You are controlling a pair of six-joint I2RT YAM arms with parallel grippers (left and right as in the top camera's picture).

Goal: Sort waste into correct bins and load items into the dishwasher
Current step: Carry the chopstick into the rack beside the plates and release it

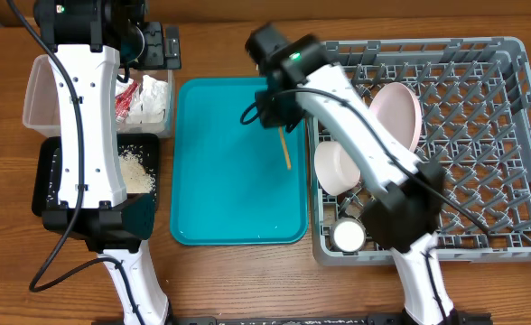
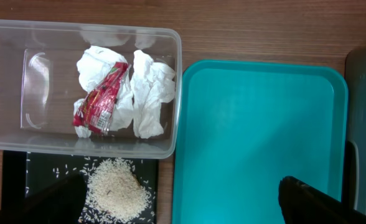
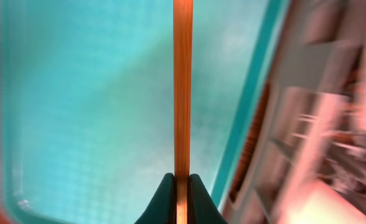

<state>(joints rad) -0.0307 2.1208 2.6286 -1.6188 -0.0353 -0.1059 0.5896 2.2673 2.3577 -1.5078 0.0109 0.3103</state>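
My right gripper (image 1: 279, 120) is shut on a thin wooden chopstick (image 1: 285, 149) and holds it over the right side of the teal tray (image 1: 220, 194); the wrist view shows the stick (image 3: 182, 87) pinched between the fingers (image 3: 182, 186). The grey dish rack (image 1: 482, 90) holds a pinkish plate (image 1: 401, 113), a white bowl (image 1: 336, 167) and a small white cup (image 1: 348, 236). My left gripper (image 2: 183, 199) is open and empty above the bins. The clear tub (image 2: 9, 87) holds a red-and-white wrapper (image 2: 101, 99) and crumpled white paper (image 2: 150, 93). Rice (image 2: 114, 190) lies in the black tray (image 2: 15, 180).
The teal tray (image 2: 258, 137) lies between the bins and the rack. The left arm covers much of the bins in the overhead view. Bare wooden table runs along the front edge.
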